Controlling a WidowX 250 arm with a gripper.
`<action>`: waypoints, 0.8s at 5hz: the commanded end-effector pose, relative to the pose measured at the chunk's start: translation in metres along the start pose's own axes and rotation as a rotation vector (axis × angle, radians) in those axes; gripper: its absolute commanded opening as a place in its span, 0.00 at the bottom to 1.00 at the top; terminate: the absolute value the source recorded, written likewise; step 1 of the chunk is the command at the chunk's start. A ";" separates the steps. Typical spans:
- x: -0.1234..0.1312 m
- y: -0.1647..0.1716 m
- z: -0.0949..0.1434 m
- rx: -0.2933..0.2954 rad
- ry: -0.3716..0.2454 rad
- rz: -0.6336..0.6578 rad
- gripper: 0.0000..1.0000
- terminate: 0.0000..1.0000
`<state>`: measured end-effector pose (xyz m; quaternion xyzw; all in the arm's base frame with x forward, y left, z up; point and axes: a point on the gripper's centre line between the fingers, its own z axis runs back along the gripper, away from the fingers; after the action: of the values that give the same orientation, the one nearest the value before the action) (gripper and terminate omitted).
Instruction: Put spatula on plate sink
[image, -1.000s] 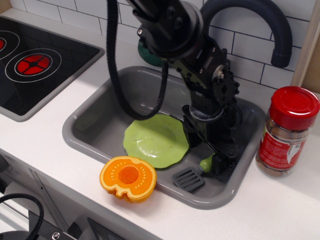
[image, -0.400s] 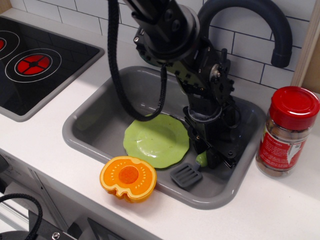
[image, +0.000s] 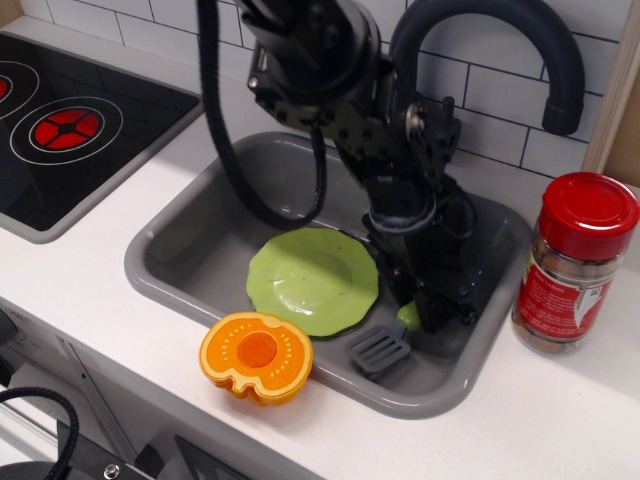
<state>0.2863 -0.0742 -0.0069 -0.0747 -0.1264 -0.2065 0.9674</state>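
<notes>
The spatula (image: 381, 348) is in the grey sink (image: 170, 235). Its dark grey slotted blade points toward the front and only a bit of its green handle (image: 407, 316) shows below the fingers. My gripper (image: 425, 312) is shut on that handle at the sink's right side. The blade is low in the sink, just right of the plate. The light-green scalloped plate (image: 312, 280) lies flat in the middle of the sink, left of the gripper. The arm hides the sink's back right part.
An orange half-fruit toy (image: 256, 355) sits on the sink's front rim. A spice jar with a red lid (image: 574, 265) stands on the counter at right. A black faucet (image: 545, 60) arches over the back. A black stovetop (image: 70, 125) lies at left.
The gripper, holding the spatula by its handle, has turned slightly. The blade has stayed about where it was.
</notes>
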 end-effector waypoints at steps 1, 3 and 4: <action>0.023 0.029 0.032 0.030 -0.087 0.086 0.00 0.00; -0.002 0.070 0.038 0.086 -0.072 0.128 0.00 0.00; -0.007 0.086 0.035 0.101 -0.076 0.131 0.00 0.00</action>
<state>0.3062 0.0139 0.0059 -0.0482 -0.1513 -0.1294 0.9788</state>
